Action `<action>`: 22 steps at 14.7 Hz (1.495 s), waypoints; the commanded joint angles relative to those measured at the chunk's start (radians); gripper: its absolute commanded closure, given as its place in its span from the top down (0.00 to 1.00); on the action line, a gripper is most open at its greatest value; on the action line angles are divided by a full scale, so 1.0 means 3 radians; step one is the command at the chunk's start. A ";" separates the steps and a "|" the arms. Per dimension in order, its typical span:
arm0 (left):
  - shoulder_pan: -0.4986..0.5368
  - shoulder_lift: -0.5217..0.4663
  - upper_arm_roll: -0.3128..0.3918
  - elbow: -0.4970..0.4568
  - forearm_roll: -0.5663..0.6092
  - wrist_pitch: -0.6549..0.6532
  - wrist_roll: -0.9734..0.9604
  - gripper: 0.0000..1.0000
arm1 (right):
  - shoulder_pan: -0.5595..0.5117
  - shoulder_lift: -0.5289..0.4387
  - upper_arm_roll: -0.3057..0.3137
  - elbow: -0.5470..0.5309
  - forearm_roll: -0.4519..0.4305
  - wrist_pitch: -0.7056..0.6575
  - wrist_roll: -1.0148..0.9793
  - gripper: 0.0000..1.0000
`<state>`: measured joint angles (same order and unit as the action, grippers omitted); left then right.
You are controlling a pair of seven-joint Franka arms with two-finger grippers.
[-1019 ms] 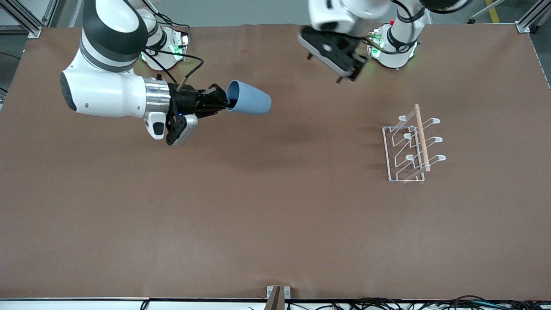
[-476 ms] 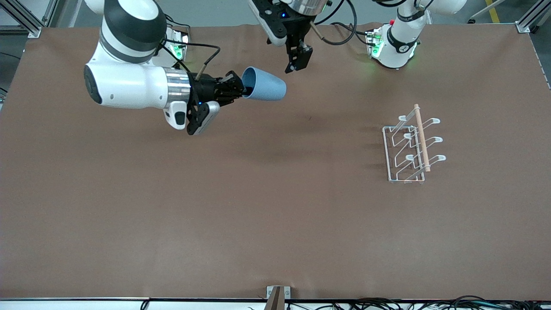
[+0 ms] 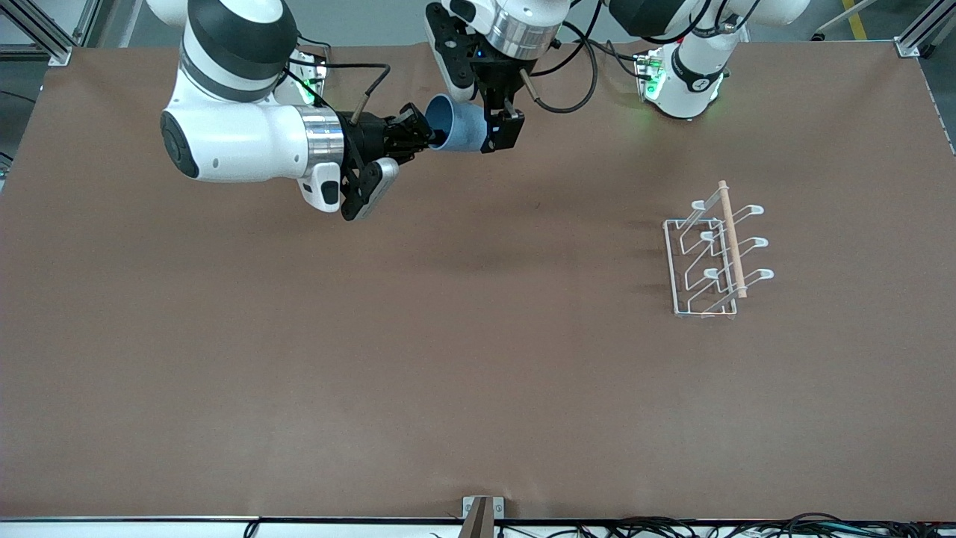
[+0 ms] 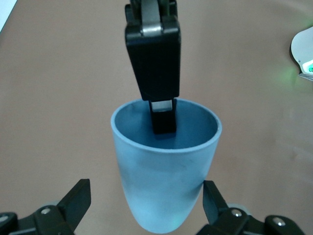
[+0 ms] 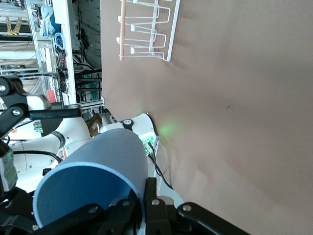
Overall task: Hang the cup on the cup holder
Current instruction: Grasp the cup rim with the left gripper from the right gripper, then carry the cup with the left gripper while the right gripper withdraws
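The light-blue cup (image 3: 457, 127) (image 4: 166, 171) (image 5: 93, 181) hangs on its side in the air over the table's strip near the robots' bases. My right gripper (image 3: 430, 137) (image 5: 142, 208) is shut on its rim, one finger inside the mouth and one outside (image 4: 152, 58). My left gripper (image 3: 489, 123) (image 4: 146, 200) is open, with a finger on each side of the cup's closed end. The white wire cup holder (image 3: 713, 254) (image 5: 146, 29) with its wooden rod stands on the table toward the left arm's end, with nothing on its prongs.
Brown mat (image 3: 448, 359) covers the table. The right arm's base (image 3: 299, 82) and the left arm's base (image 3: 680, 75) stand along the edge by the robots, with cables. A small bracket (image 3: 482, 512) sits at the edge nearest the front camera.
The left arm has swung over from near its base, and its open fingers now flank the cup's closed end. The right arm has carried the cup a little toward the left arm's end and the bases.
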<state>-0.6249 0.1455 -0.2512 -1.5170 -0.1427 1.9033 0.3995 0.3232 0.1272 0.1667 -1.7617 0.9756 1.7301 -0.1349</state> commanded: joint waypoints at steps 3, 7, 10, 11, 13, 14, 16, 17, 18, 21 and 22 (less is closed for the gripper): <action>-0.0013 0.0057 -0.0062 -0.0041 0.0056 0.0032 0.0044 1.00 | 0.0007 0.0011 -0.0024 0.0120 0.0409 -0.0127 0.0020 0.02; -0.0013 0.0062 -0.0098 -0.0052 0.0041 0.0032 0.0044 1.00 | 0.0012 0.0011 -0.0029 0.0115 0.0455 -0.0137 0.0020 0.03; -0.0013 0.0083 -0.0098 -0.0052 0.0041 0.0032 0.0049 0.80 | -0.0004 0.0016 -0.0024 0.0115 0.0455 -0.0137 0.0020 0.04; -0.0013 0.0083 -0.0098 -0.0052 0.0041 0.0027 0.0044 0.60 | -0.0004 0.0011 -0.0029 0.0115 0.0455 -0.0137 0.0020 0.05; 0.0027 0.0083 -0.0093 -0.0052 0.0041 0.0001 0.0049 0.41 | -0.0004 0.0011 -0.0029 0.0115 0.0455 -0.0137 0.0020 0.07; 0.0048 0.0083 -0.0088 -0.0041 0.0051 -0.0004 0.0054 0.41 | -0.0004 0.0016 -0.0029 0.0115 0.0450 -0.0137 0.0020 0.10; 0.0109 0.0078 -0.0052 -0.0026 0.0066 -0.0100 0.0049 0.41 | -0.0004 0.0011 -0.0029 0.0115 0.0455 -0.0132 0.0015 0.72; 0.0180 0.0078 -0.0052 -0.0026 0.0072 -0.0162 0.0044 0.41 | -0.0009 0.0011 -0.0029 0.0115 0.0455 -0.0137 0.0020 1.00; 0.0242 0.0078 -0.0047 -0.0031 0.0077 -0.0238 0.0044 0.42 | -0.0014 0.0011 -0.0039 0.0110 0.0450 -0.0142 0.0015 1.00; 0.0467 0.0078 -0.0037 -0.0026 0.0433 -0.0525 0.0044 0.42 | -0.0116 -0.0010 -0.0070 0.0074 0.0363 -0.0122 -0.0005 1.00; 0.0548 0.0078 -0.0037 -0.0021 0.0581 -0.0647 0.0044 0.42 | -0.0207 -0.0010 -0.0075 0.0064 0.0206 -0.0122 -0.0010 1.00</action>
<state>-0.5022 0.1694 -0.2582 -1.5310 -0.0389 1.7678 0.4057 0.3111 0.1379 0.1459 -1.7314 1.0741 1.7122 -0.1354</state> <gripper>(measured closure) 0.229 0.278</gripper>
